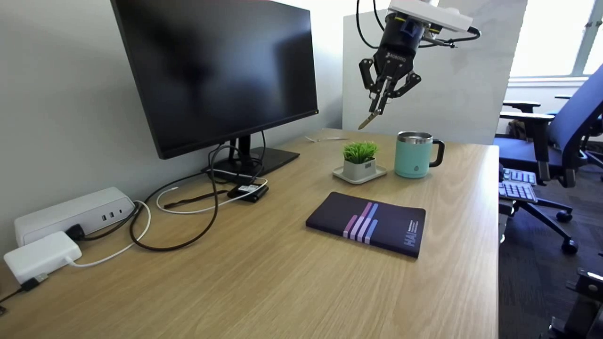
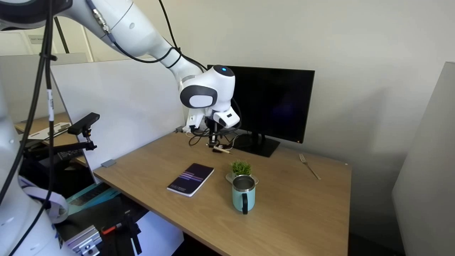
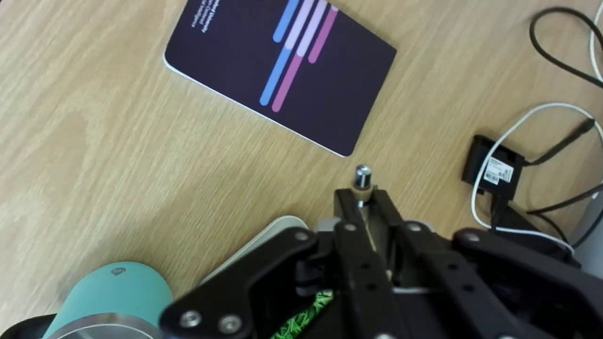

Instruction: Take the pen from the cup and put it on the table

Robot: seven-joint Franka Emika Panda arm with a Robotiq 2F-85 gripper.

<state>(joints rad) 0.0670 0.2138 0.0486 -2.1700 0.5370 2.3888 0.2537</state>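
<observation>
1 pen (image 3: 362, 177), pinched aslant by gripper (image 1: 376, 112) w/ jaws narrow on it, up in air; cup (image 1: 411, 157) stands apart, toward right edge of table (image 1: 264, 282) in an exterior view. Step now, prob.: carry to cup. Swing clear of plant (image 1: 360, 151) & notebook (image 1: 339, 221), tilt pen near upright, lower slowly, well in from cup's rim, release only with tip in cup so it won't roll. Txt: gripper "ROBOTIQ"; cup logo too small to read; notebook "HAI", also "University" in wrist view; black box sticker (image 3: 499, 171) illegible.
</observation>
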